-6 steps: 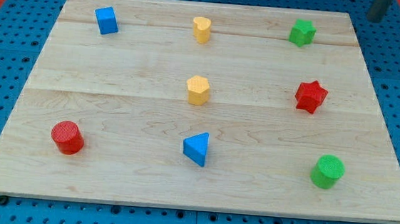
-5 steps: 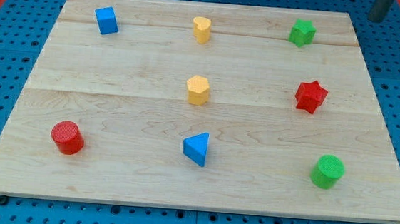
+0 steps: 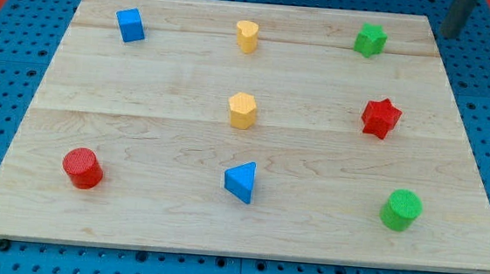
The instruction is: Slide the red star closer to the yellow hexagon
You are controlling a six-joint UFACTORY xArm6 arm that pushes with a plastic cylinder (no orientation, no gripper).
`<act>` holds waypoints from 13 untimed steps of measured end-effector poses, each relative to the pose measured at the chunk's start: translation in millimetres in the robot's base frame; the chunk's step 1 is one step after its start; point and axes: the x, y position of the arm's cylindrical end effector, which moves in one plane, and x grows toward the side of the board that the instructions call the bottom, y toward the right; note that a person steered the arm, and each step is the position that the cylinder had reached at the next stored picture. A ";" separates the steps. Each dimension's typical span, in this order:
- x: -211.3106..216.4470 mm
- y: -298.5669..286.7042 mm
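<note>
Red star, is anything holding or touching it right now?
Nothing. The red star sits free on the board; my tip is off the board at the view's top right, far from it.

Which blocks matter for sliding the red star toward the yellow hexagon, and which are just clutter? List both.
For the job:
red star
yellow hexagon
my tip, off the board at the view's top right, touching no block

Lying about:
blue cube
yellow block at the top
green star
red cylinder
blue triangle
green cylinder

High oblique view over board (image 3: 57, 70)
</note>
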 end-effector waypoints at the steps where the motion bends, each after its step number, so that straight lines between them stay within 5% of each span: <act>1: 51.4 0.0; 3: 156.4 4.4; 7: 163.1 -36.5; 10: 232.6 -76.5; 13: 174.5 -89.0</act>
